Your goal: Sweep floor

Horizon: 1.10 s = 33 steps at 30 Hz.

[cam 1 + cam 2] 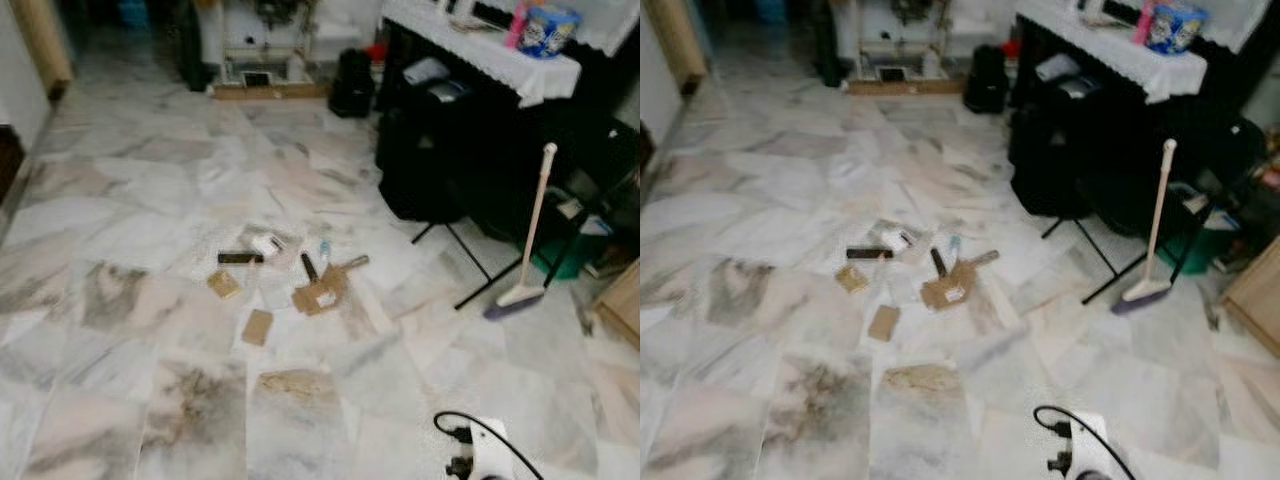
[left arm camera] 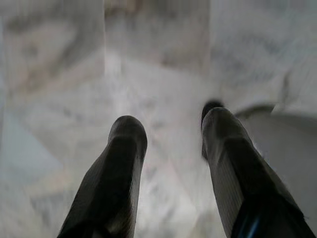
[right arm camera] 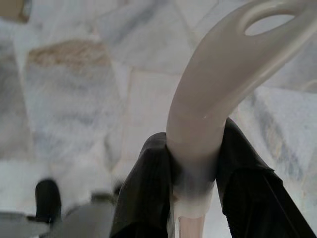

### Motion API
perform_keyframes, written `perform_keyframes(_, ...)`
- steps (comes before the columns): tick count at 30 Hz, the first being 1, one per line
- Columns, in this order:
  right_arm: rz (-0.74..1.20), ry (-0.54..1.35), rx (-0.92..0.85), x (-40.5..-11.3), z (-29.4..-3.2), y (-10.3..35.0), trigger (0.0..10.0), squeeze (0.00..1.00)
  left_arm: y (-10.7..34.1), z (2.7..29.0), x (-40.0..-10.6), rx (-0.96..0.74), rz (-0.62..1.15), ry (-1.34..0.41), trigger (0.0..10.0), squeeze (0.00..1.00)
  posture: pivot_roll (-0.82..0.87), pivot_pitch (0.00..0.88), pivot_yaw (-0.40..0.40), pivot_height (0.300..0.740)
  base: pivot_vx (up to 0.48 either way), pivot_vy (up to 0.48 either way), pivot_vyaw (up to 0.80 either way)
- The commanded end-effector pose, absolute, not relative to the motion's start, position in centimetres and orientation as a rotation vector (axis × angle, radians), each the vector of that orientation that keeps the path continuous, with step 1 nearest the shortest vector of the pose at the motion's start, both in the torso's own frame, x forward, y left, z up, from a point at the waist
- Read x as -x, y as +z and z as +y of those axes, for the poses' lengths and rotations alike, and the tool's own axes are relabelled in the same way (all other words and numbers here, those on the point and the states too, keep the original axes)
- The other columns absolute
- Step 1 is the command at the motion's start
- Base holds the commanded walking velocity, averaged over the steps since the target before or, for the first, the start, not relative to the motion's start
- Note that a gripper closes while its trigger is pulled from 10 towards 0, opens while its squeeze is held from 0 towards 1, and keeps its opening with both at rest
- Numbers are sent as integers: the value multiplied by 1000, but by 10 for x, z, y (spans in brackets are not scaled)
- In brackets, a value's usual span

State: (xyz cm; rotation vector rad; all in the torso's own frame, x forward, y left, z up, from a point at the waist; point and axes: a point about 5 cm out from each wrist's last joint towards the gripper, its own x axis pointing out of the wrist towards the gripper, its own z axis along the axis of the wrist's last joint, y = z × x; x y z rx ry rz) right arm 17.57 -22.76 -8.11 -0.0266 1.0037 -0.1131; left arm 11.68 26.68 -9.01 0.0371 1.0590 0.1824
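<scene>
**Kid:** What's closest?

**Helper:** Right end effector (image 3: 193, 173), squeezed on a cream handle (image 3: 218, 84), maybe a dustpan's. Left end effector (image 2: 171, 148) is wide open, empty.

**Kid:** And the mess?

**Helper:** Cardboard scraps (image 1: 290, 280) lie mid-frame; broom (image 1: 528, 235) leans right. Push gently; floor (image 1: 110, 200) left is roomy.

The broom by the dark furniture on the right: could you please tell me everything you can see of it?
The broom has a long, pale cream handle with a rounded top and a flat head of purple-tinged bristles resting on the marble floor. It stands tilted, its handle leaning up toward the dark furniture, beside thin black legs. It looks like plastic. It stands apart from the cardboard scraps scattered mid-floor, and neither arm is near it.
</scene>
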Motion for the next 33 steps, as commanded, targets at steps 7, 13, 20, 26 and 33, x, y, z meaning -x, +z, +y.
perform_keyframes(7,731,24,-159,-239,-204,-46,10000,0,-69,230,-172,82,673,189,10000,0,35,97,-41,740,480,0,0)
perform_keyframes(13,732,18,-163,-238,-203,-47,10000,0,-69,229,-175,83,676,180,10000,0,34,86,-38,740,480,0,0)
perform_keyframes(20,731,13,-170,-239,-202,-47,10000,0,-69,227,-176,81,683,170,10000,0,33,83,-32,740,464,0,0)
perform_keyframes(26,727,11,-176,-240,-201,-46,10000,0,-68,229,-177,73,685,174,10000,0,26,113,-29,740,344,0,0)
perform_keyframes(33,724,1,-183,-242,-201,-45,10000,0,-68,231,-178,82,683,191,10000,0,22,143,-27,740,0,0,0)
